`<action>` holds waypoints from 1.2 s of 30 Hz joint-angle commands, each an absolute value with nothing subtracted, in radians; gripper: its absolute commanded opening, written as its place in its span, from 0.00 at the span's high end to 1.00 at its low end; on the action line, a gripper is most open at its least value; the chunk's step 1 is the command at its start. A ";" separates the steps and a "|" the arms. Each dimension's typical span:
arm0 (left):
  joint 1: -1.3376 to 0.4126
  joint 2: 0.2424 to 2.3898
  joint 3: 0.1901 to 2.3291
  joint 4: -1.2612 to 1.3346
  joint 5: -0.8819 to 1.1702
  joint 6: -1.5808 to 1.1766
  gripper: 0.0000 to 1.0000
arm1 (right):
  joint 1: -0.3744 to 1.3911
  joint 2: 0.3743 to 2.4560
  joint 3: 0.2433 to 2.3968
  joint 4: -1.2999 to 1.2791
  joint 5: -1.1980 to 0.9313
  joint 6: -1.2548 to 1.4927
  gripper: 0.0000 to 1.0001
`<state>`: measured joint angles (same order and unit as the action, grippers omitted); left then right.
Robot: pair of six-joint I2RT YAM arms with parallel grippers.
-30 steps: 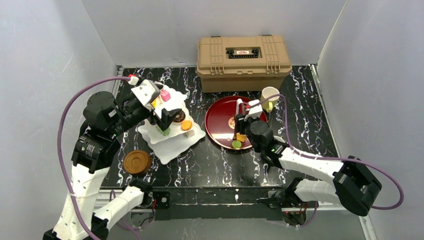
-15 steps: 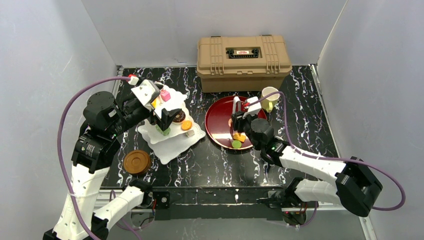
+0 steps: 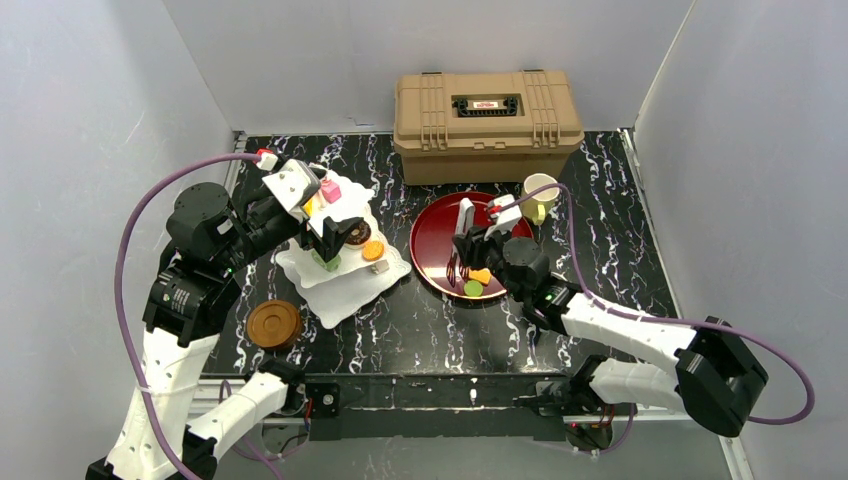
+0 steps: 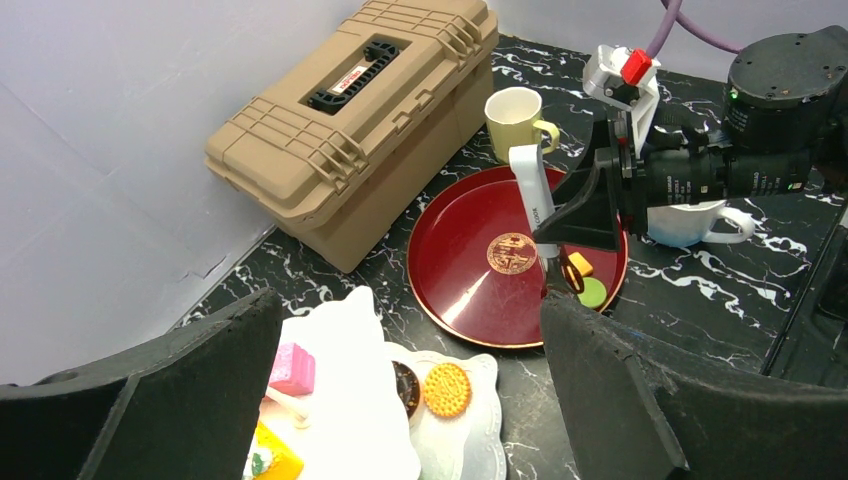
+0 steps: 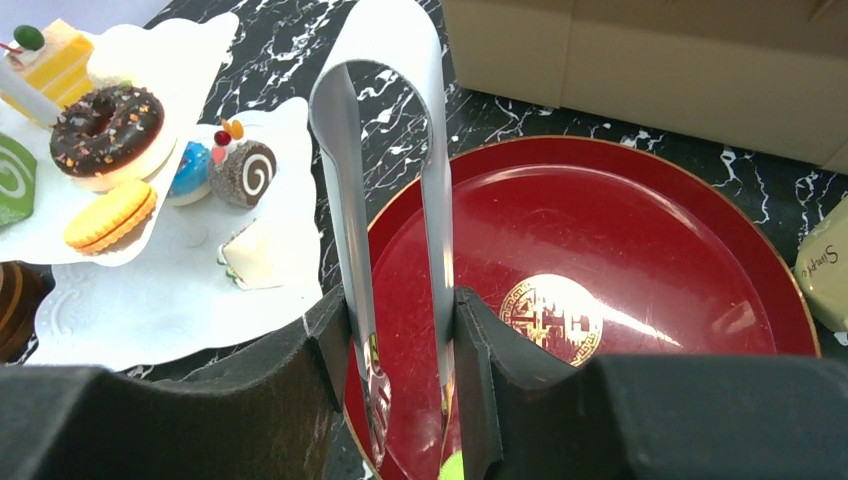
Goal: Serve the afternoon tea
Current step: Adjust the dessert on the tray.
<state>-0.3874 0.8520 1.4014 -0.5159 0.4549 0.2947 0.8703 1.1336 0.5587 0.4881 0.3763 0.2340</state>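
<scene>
From where I stood, the right gripper (image 3: 470, 250) was clamped on a pair of metal tongs (image 5: 385, 150), its pads pressing both arms partway together, the looped end sticking up. The tongs' tips pointed down over the near-left part of the dark red round tray (image 3: 440, 235), just beside an orange pastry (image 3: 481, 275) and a green one (image 3: 473, 289) lying there. I could not tell whether the tips touched either.

The left gripper (image 3: 333, 238) hung over the white three-tier stand (image 3: 345, 290) with its jaws spread wide and nothing between them. The stand stood left of the tray and carried a pink cake (image 3: 331, 190) and a yellow cake (image 5: 55, 60) up top, with a chocolate donut (image 5: 105, 120), a sandwich biscuit (image 5: 110, 215), a green roll (image 5: 12, 180) and a small chocolate roll (image 5: 247, 170) lower down.

The cream-yellow mug (image 3: 540, 190) sat behind the tray's right edge, near the tan plastic case (image 3: 487, 125). The white mug (image 4: 690, 220) stood on the tray's right side, mostly hidden by the right arm. Brown round coasters (image 3: 274, 323) lay stacked near the left arm's base.
</scene>
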 commanded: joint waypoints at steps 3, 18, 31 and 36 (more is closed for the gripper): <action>-0.385 0.851 1.408 -0.500 0.456 0.296 0.01 | 0.870 1.098 0.552 0.480 0.372 0.258 0.97; -0.385 0.851 1.402 -0.499 0.456 0.298 0.01 | 0.870 1.065 0.498 0.450 0.389 0.240 0.99; -0.385 0.850 1.405 -0.499 0.457 0.294 0.01 | 0.859 1.112 0.531 0.507 0.501 0.062 0.99; -0.385 0.848 1.403 -0.499 0.456 0.295 0.01 | 0.844 1.173 0.556 0.563 0.512 0.024 0.99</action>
<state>-0.3874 0.8520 1.4010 -0.5095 0.4549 0.2947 0.8673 1.1336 0.5049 0.4881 0.4618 0.0982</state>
